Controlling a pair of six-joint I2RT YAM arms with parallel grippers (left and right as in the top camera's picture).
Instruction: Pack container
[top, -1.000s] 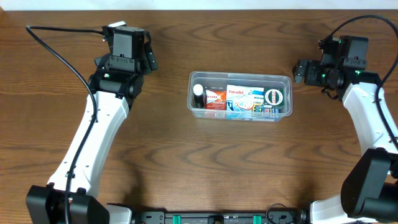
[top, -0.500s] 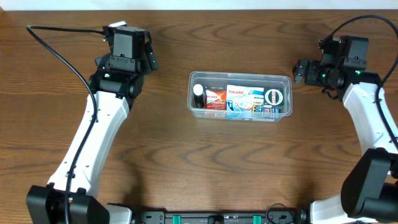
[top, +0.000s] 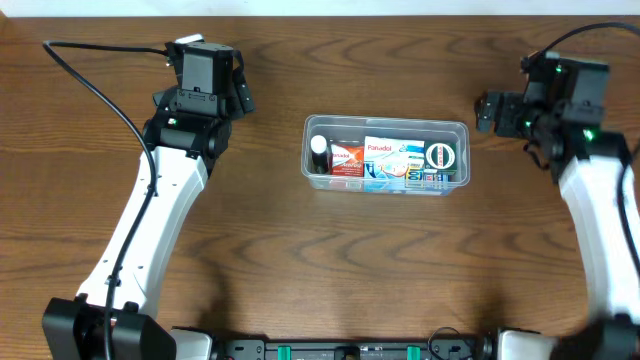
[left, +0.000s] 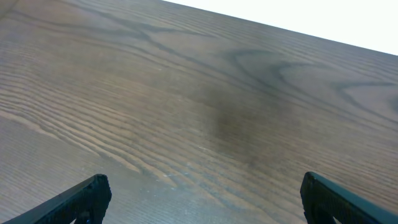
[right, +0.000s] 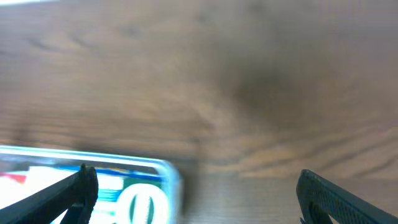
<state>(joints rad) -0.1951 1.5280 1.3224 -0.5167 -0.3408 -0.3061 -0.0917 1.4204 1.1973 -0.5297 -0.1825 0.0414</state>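
The clear plastic container (top: 456, 128) stands at the table's middle. It holds a dark bottle with a white cap (top: 319, 152), a red box (top: 347, 159), a blue and white Panadol carton (top: 390, 160) and a green and white round item (top: 441, 156). My left gripper (top: 243, 90) is open and empty, far left of the container, over bare wood (left: 199, 199). My right gripper (top: 483, 112) is open and empty just right of the container's far right corner. In the blurred right wrist view the container's corner (right: 171, 171) shows between my fingers (right: 196, 199).
The dark wooden table (top: 320, 260) runs to a pale back edge (left: 348, 25). A black cable (top: 90, 70) loops from the left arm. The arm bases stand at the front edge.
My right arm has risen slightly and its wrist view is blurred with motion. The left arm and the container have not moved.
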